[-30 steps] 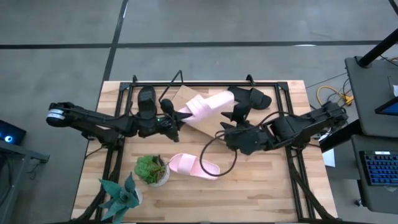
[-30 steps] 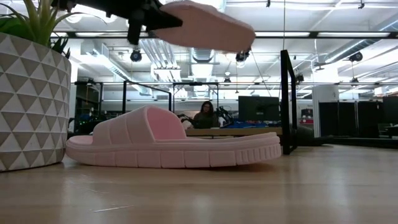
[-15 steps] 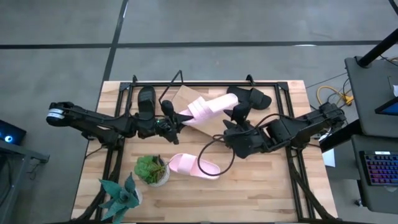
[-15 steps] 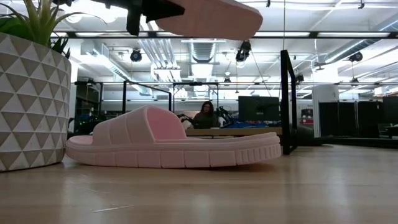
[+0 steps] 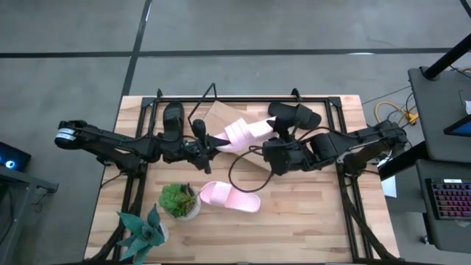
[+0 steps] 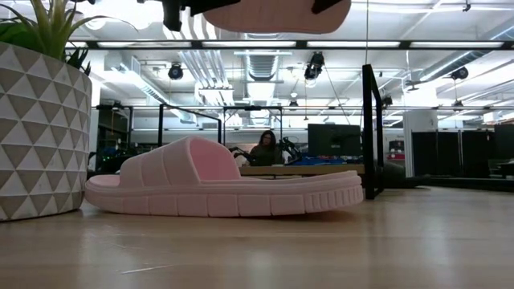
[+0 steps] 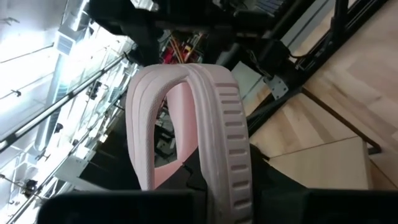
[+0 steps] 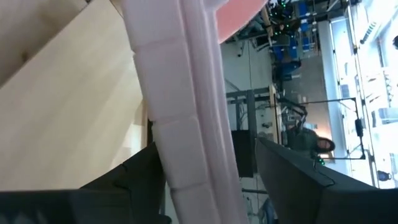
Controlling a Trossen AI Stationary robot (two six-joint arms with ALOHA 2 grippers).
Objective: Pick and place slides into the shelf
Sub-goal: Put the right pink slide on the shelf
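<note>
Grippers meet at one pale pink slide [image 5: 246, 132]: the left gripper [image 5: 208, 144] clamps one end, the right gripper [image 5: 266, 151] is at its other end, not yet closed on it. It hangs above the shelf [image 5: 221, 114], long axis across the table. The second pink slide [image 5: 229, 196] lies on the tabletop [image 5: 309, 221] beside a potted plant [image 5: 179, 200].

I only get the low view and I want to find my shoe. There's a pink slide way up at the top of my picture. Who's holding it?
Observer: The left gripper holds that lifted pink slide by one end.
Operator: What's underneath it? I can't see down there.
Observer: The shelf, a light-wood board. The slide hangs above it, not resting on it.
Operator: Where's the other arm?
Observer: The right gripper is at the slide's other end, right up against it.
</note>
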